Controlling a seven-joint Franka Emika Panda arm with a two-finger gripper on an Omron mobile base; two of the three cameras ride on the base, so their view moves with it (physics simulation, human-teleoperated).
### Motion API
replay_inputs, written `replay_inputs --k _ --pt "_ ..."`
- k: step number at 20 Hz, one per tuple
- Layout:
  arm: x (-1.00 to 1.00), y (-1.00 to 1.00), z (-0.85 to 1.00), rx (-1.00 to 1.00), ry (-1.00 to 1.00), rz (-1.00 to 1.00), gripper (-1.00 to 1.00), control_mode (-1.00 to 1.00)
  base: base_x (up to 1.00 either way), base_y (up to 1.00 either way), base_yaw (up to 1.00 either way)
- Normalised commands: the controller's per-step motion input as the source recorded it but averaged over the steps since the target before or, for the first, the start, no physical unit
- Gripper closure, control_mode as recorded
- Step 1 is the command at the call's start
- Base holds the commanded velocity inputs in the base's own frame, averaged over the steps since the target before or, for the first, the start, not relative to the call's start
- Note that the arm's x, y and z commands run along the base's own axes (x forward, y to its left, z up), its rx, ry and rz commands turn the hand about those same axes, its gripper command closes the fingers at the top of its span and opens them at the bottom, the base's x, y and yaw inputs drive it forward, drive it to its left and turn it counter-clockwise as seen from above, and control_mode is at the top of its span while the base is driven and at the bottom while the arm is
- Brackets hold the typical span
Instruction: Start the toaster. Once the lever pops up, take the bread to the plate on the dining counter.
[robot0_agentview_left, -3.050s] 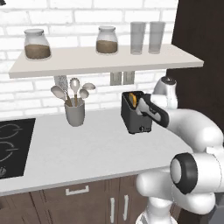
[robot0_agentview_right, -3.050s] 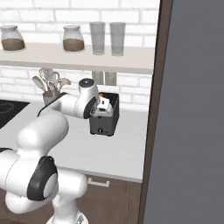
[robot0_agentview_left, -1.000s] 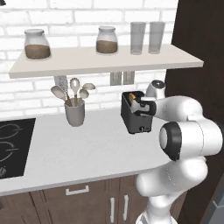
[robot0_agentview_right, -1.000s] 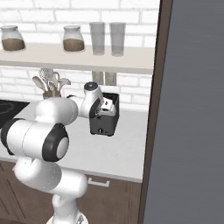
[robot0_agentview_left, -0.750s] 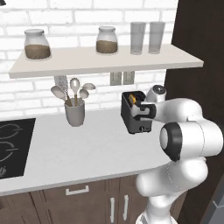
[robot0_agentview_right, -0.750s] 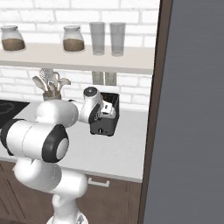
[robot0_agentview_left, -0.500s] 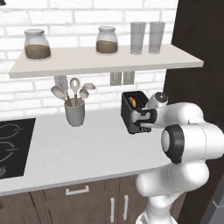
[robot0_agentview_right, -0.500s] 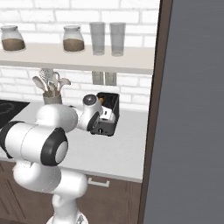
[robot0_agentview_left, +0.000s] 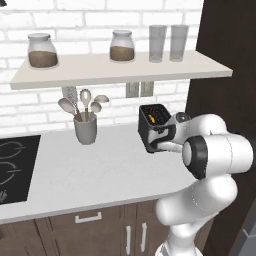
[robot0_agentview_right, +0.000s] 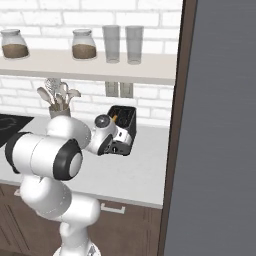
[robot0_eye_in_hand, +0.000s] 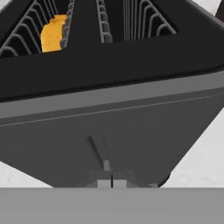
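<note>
The dark grey toaster (robot0_agentview_left: 152, 121) stands on the white worktop by the wall, and in the right base view the toaster (robot0_agentview_right: 124, 126) sits just past my hand. An orange-yellow slice of bread (robot0_eye_in_hand: 54, 33) sits deep in its left slot, and the bread (robot0_agentview_left: 154, 118) shows faintly from above. My gripper (robot0_eye_in_hand: 112, 183) is shut, its tips pressed together low against the toaster's front face (robot0_eye_in_hand: 131, 131). From the base, the gripper (robot0_agentview_left: 159, 145) is at the toaster's lower front. The plate and dining counter are out of view.
A grey utensil cup (robot0_agentview_left: 85, 131) stands left of the toaster. A shelf (robot0_agentview_left: 120, 70) with jars and glasses hangs above. A black hob (robot0_agentview_left: 12, 165) lies at the far left. A tall dark panel (robot0_agentview_right: 220, 125) closes off the right side.
My hand has slid from the toaster's top down along its front face. The fingers have stayed shut. The bread shows less above the slot than before.
</note>
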Motion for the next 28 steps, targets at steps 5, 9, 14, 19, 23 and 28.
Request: replay_inputs --k 5,9,14,19,23,28 --pt "-0.01 0.01 -0.62 0.06 0.00 0.00 1.00 -1.00 0.00 0.00 0.00" --pt "-0.15 0.00 -0.61 0.02 0.00 -0.01 1.00 -1.00 0.00 0.00 0.00" --pt "-0.71 0.00 0.18 0.02 -0.06 -0.04 1.00 -1.00 0.00 0.00 0.00" --pt "-0.74 -0.02 1.00 0.09 -0.06 -0.05 1.00 -1.00 0.00 0.00 0.00" --pt "-0.28 0.00 1.00 0.09 -0.01 -0.01 1.00 -1.00 0.00 0.00 0.00" --pt "-0.05 0.00 1.00 0.07 0.02 0.00 1.00 -1.00 0.00 0.00 0.00"
